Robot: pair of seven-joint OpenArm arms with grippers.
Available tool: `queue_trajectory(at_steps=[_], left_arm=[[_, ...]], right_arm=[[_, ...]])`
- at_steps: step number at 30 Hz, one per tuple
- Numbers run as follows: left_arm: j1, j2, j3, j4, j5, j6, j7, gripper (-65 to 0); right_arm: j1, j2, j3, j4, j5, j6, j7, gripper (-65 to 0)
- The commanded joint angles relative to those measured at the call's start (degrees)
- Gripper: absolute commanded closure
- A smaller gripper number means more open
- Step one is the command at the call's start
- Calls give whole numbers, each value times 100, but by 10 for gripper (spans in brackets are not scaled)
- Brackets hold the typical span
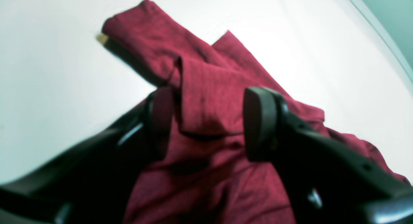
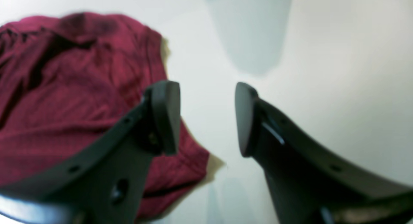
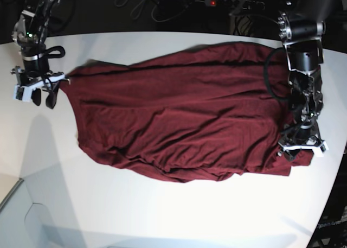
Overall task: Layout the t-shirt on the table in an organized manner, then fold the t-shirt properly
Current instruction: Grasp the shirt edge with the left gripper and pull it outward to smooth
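The base view is the softer one, with the table (image 1: 48,88) overexposed to near-white glare around the t-shirt (image 1: 206,98). Its curved edge bows at the frame corner. The wrist views are sharper and more evenly lit, with faint shadows by the t-shirt (image 3: 179,118).

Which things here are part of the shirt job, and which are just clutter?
Part of the job:
- t-shirt, spread but wrinkled
- table
- left gripper, fingers open over the cloth
- right gripper, open at the shirt's edge

Just lying about:
- power strip and cables behind the table
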Motion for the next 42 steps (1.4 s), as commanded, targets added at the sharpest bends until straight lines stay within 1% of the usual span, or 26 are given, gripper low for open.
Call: queue_trajectory(at_steps=[1,3,8,10,18,26,27,28,30,33,34,35,37,40,42], left_arm=[[-164,-74,-4,3,-21,-22,-133,-339],[-182,-74,-4,-182,-21,-22,-133,-339],[-551,-74,5,-938,-21,-22,-133,-339],[-613,-74,5,-1061,-21,-22,-142,-339],[-507,67,14,-472,-30,-31,-133,-338],[-516,75,14,-446,-30,-31,-125,-333],[-516,75,14,-446,-30,-31,-125,-314],[-516,75,14,-446,-30,-31,-125,-279],[-516,75,14,-446,-30,-31,-125,-186],[-516,75,14,-446,-30,-31,-125,-66],[-516,75,14,-446,-30,-31,-125,-16],[-516,75,14,-446,-30,-31,-125,0],[-516,75,14,-393,-30,-31,-125,-9],[-507,75,-4,-332,-73,-31,-125,-1],[-481,75,-4,3,-73,-31,-125,-1]], right_arm=[[27,88,33,101,54,11,168,-283],[27,88,16,101,54,11,168,-283],[27,88,16,101,54,11,168,-283],[27,88,16,101,54,11,168,-283],[27,88,16,101,54,11,168,-283],[27,88,33,101,54,11,168,-283],[27,88,33,101,54,11,168,-283],[27,88,33,101,54,11,168,-283],[35,88,16,101,54,11,168,-283],[97,88,16,101,45,11,168,-283],[97,88,16,66,45,11,168,-283],[106,88,16,22,45,11,168,-283],[115,88,16,-48,45,11,168,-283],[115,97,25,-119,45,11,177,-282],[115,167,25,-128,45,11,177,-281]])
